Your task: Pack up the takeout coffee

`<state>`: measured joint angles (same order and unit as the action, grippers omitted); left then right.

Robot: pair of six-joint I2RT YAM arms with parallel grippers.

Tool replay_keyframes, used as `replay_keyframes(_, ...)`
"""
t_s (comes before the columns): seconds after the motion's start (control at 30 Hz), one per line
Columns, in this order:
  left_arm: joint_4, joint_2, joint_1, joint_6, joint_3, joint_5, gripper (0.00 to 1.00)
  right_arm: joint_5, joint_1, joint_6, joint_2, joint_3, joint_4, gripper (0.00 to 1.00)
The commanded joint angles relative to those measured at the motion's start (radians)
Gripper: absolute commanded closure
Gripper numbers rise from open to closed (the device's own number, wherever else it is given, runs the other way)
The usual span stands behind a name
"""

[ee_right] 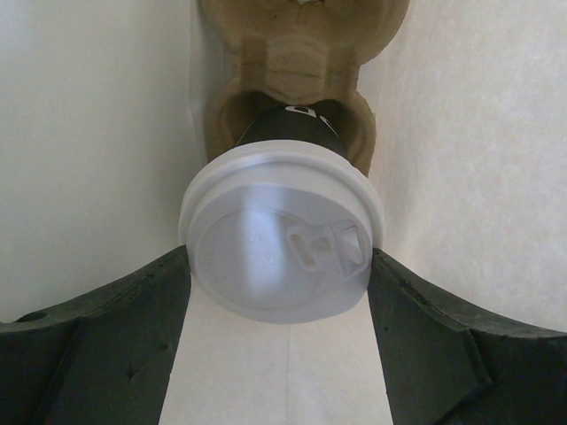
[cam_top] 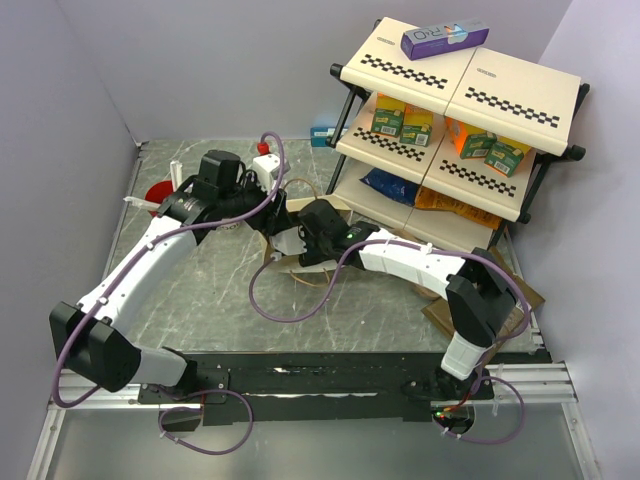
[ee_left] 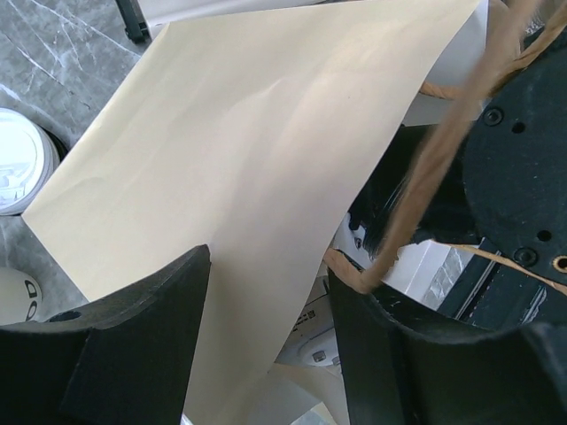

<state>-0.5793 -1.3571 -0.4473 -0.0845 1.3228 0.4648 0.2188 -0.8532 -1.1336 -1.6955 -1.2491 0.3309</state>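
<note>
Subject: the takeout coffee (ee_right: 282, 257), a small dark-bodied paper cup with a round white plastic lid. It is sitting deep inside the cream-walled paper bag (ee_right: 89, 133), with its base nesting in a pocket of a moulded brown pulp carrier (ee_right: 266, 53). It is not showing in the overhead view, where the arms are covering the bag mouth.

The right gripper (ee_right: 279, 258) is sitting inside the bag and appears to be clasping the cup at the lid rim. Its black fingers (ee_right: 124, 345) are touching the rim on both sides.

Handling, as a judgement: the cup is light and its thin paper wall is likely denting under a hard squeeze. The lid is smooth and snap-on, so it is risking popping off if it is bearing the load. A safer hold is on the body just under the lid, keeping the cup upright.

The left gripper (ee_left: 267, 266) is hanging just outside the bag wall, jaws apart and gripping nothing. A brown twisted-paper handle (ee_left: 425, 177) is looping beside one finger.

Beyond the bag, a cream shelf rack (cam_top: 460, 90) is carrying boxed goods.
</note>
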Motion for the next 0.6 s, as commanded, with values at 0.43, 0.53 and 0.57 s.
replay_keyframes(0.43,-0.025,-0.019,-0.001,0.019,0.007,0.037,0.39,0.043,0.029,0.044,-0.003,-0.021,0.045,0.61)
replay_keyframes(0.53,-0.027,-0.027,0.001,0.022,0.015,0.043,0.39,0.044,0.029,0.055,0.005,-0.026,0.054,0.53)
replay_keyframes(0.57,-0.025,-0.03,0.001,0.025,0.013,0.043,0.39,0.042,0.028,0.058,0.007,-0.027,0.059,0.51)
